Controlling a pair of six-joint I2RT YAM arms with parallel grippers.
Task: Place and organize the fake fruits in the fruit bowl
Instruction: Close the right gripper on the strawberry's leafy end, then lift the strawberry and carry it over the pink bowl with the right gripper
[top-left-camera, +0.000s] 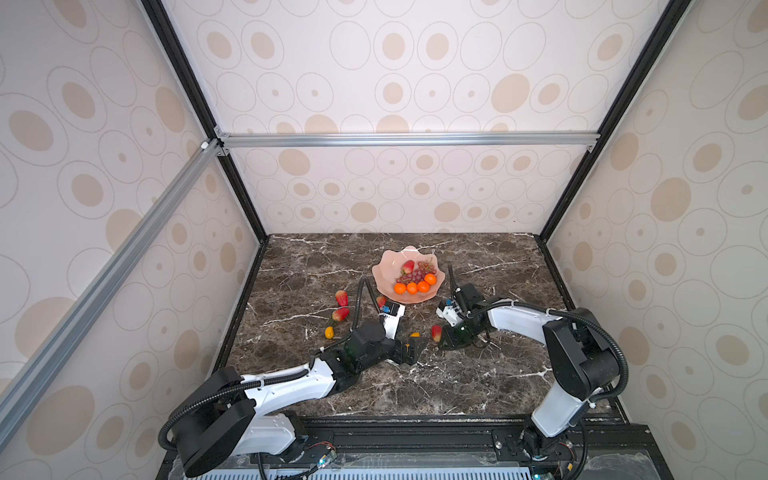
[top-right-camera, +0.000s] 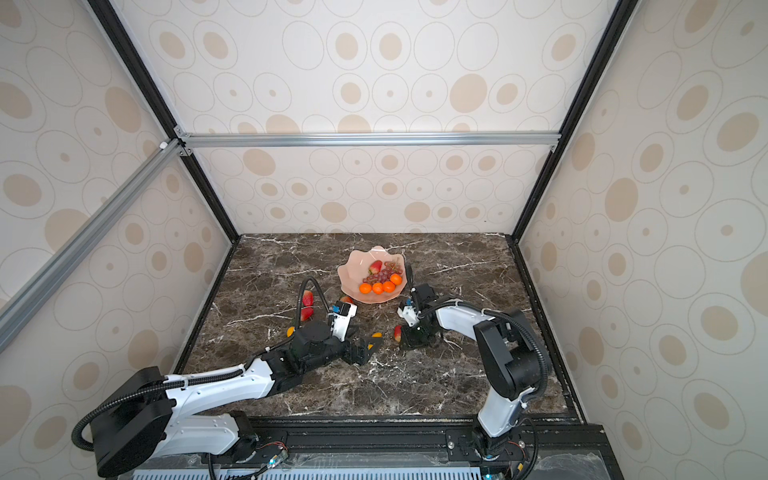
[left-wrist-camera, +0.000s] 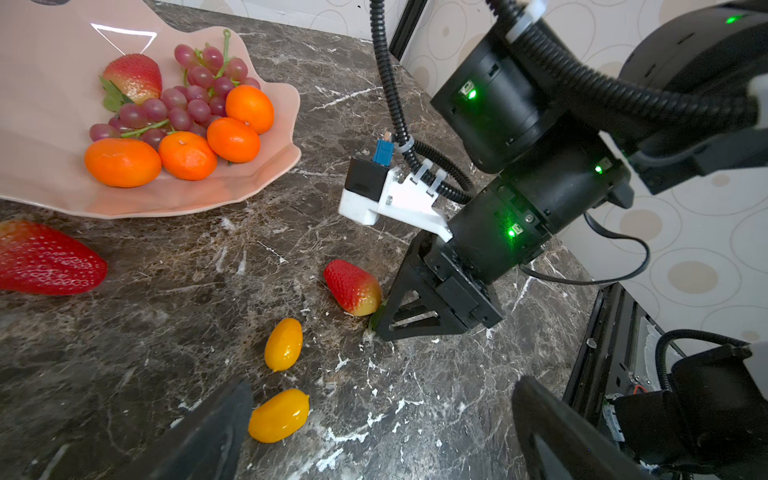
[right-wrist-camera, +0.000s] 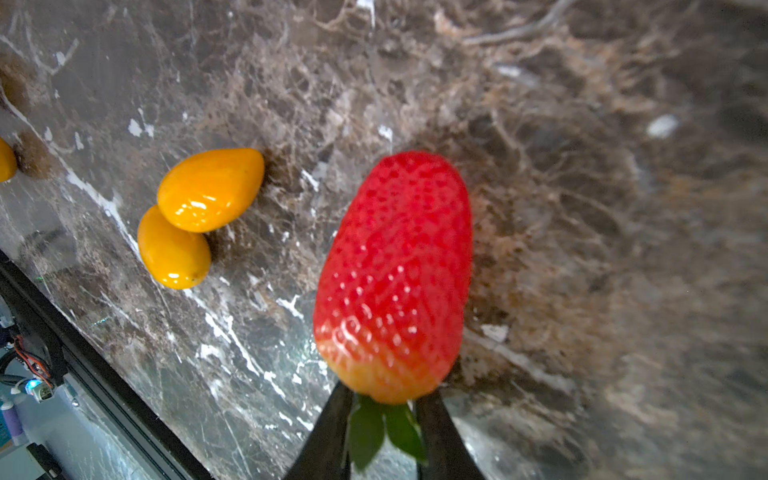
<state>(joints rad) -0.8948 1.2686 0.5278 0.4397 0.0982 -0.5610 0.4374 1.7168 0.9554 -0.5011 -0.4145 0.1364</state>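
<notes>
While the right gripper (right-wrist-camera: 384, 399) is straddling the green cap (right-wrist-camera: 374, 432) of one strawberry (right-wrist-camera: 395, 274), jaws narrowed, grip unclear, two yellow ovals (right-wrist-camera: 210, 189) are lying just beside it. Past them the left gripper (left-wrist-camera: 382, 386) is gaping, empty. Nearby, the fruit bowl (top-left-camera: 386, 270) is holding four tangerines (top-left-camera: 412, 287), one grape bunch (top-left-camera: 419, 274) and one strawberry; three strawberries (top-left-camera: 341, 297) and one oval (top-left-camera: 329, 332) are lying farther off.

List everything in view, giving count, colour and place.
bowl: one, pale pink, back middle of the table.
tangerines: four, orange, in the bowl.
grape bunch: one, dark red, in the bowl.
strawberries: five, red; one in the bowl, four on the table.
oval fruits: three, yellow-orange, on the table.
table: one, dark marble.
left gripper: black, open, beside two oval fruits.
right gripper: black, flanking one strawberry's green cap.
</notes>
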